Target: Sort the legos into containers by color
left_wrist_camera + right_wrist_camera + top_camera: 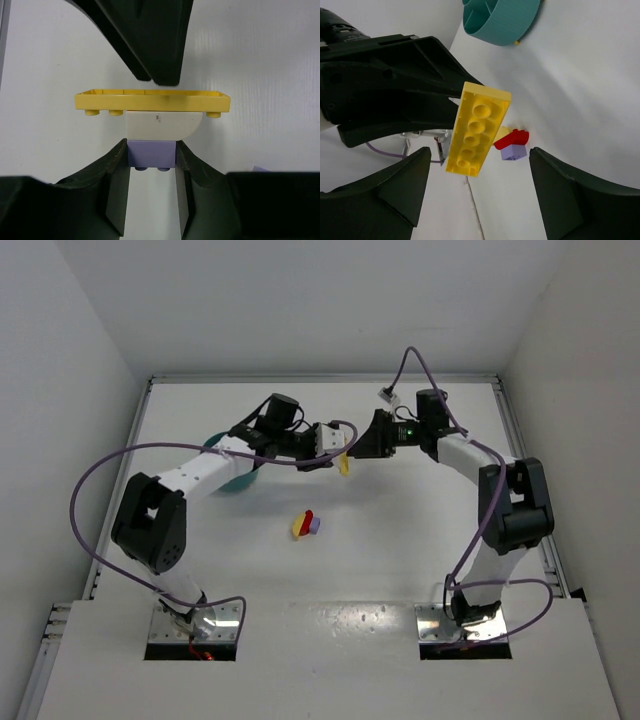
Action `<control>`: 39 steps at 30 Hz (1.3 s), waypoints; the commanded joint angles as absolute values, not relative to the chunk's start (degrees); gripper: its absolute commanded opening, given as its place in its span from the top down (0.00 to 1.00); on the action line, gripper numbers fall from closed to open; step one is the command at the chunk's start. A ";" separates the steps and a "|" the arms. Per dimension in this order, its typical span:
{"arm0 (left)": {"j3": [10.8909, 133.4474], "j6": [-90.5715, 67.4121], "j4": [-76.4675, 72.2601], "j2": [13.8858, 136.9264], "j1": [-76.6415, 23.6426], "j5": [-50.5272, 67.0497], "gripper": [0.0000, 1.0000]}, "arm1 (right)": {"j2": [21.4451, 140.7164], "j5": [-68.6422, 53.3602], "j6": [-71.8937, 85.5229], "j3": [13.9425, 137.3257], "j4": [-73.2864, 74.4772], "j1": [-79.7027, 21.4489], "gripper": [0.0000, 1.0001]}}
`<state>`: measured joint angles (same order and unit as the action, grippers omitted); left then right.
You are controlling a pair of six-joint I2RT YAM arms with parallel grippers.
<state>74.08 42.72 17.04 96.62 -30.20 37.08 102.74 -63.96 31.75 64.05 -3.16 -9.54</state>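
My left gripper [151, 150] is shut on a lilac brick [151, 153]. That brick is joined to a cream rounded brick [162, 125] with a long flat yellow plate [152, 100] at the far end. The stack hangs above mid-table, where the left gripper [332, 448] meets my right gripper [360, 447]. In the right wrist view the yellow plate [477, 129] sits between the wide-apart fingers of the open right gripper [477, 192], touching neither. The teal bowl [238, 478] lies left, half hidden under the left arm. A red, lilac and yellow lego cluster [306, 524] rests on the table.
In the right wrist view the bowl [500, 22] sits at the top, with a small yellow piece [517, 43] by its rim. The red brick [512, 138] and lilac brick [514, 152] of the cluster lie beyond the plate. White walls enclose the table on three sides.
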 commanded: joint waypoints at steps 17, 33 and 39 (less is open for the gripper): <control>68.92 37.96 11.95 92.37 -32.00 36.22 0.91 | 102.14 -64.61 28.96 67.76 -2.07 -10.12 0.97; 67.15 30.18 9.86 94.04 -29.45 37.62 0.91 | 99.67 -62.75 18.73 65.48 9.65 -6.68 1.00; 70.49 17.42 10.62 88.88 -22.86 27.70 0.92 | 99.14 -59.59 14.60 65.48 12.04 -6.68 1.00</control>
